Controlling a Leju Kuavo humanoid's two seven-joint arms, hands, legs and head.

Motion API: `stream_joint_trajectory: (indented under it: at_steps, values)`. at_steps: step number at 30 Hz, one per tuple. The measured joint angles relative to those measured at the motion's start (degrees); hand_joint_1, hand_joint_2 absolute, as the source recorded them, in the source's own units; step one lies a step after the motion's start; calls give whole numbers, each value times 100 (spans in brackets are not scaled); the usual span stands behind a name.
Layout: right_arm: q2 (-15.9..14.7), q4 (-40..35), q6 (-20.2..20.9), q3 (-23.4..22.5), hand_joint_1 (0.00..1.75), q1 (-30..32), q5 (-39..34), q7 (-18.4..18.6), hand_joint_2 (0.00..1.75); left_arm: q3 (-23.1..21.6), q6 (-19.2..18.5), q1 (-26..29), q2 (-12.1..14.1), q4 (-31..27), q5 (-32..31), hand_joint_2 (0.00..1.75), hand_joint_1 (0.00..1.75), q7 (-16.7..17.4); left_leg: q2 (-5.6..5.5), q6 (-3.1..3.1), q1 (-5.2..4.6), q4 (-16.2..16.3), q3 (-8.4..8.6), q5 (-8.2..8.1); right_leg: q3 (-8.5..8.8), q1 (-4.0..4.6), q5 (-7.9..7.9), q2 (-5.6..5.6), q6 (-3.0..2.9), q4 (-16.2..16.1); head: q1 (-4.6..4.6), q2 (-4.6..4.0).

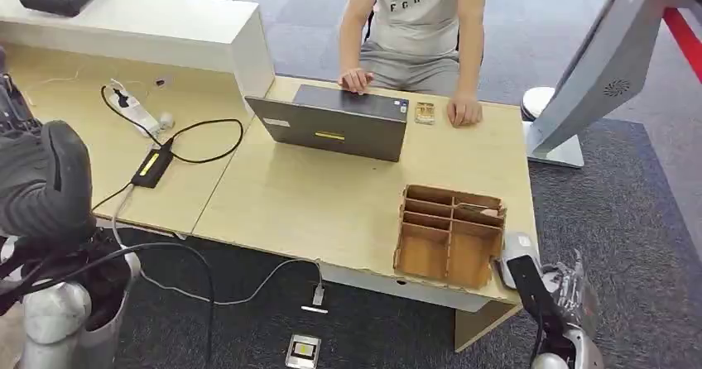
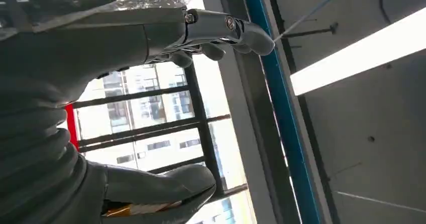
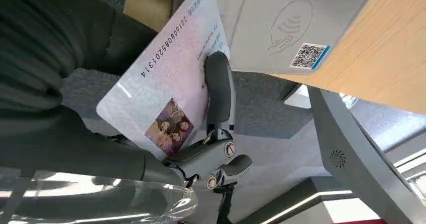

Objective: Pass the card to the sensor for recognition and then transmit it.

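The right hand [image 3: 211,148] pinches a pale laminated card with a small photo and printed number [image 3: 166,78], its far corner just beside the flat grey sensor pad with a QR sticker [image 3: 281,23] at the edge of the light wooden table [image 3: 392,58]. In the head view that hand [image 1: 550,290] sits low by the table corner (the card itself is hard to make out there). The left hand [image 2: 211,38] has fingers spread, holding nothing; its palm is cut off.
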Motion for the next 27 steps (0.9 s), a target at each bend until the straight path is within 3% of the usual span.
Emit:
stream_joint_trajectory:
  at_steps: [13, 22, 27]
  values:
    - [11, -26, -114, 37, 175, -46, 59, 83, 175, 2, -11, 0, -22, 0, -17, 175, 0, 15, -1, 0, -1, 0, -1, 0, 0, 0, 0, 0, 0, 0, 0, 0]
    - [-273, -654, -107, 7, 175, -39, 512, 389, 175, 7, -11, -2, -31, 0, -17, 175, 0, -2, -1, 0, 0, 1, -5, 0, -3, -1, 0, -1, 0, 0, 2, 0]
    - [-460, -1171, 162, -85, 175, -123, 842, 535, 175, 4, -20, -13, -35, 13, -2, 175, 0, -33, -1, 0, -2, 1, -6, 0, -5, -2, 0, 0, 0, 0, 0, 0]
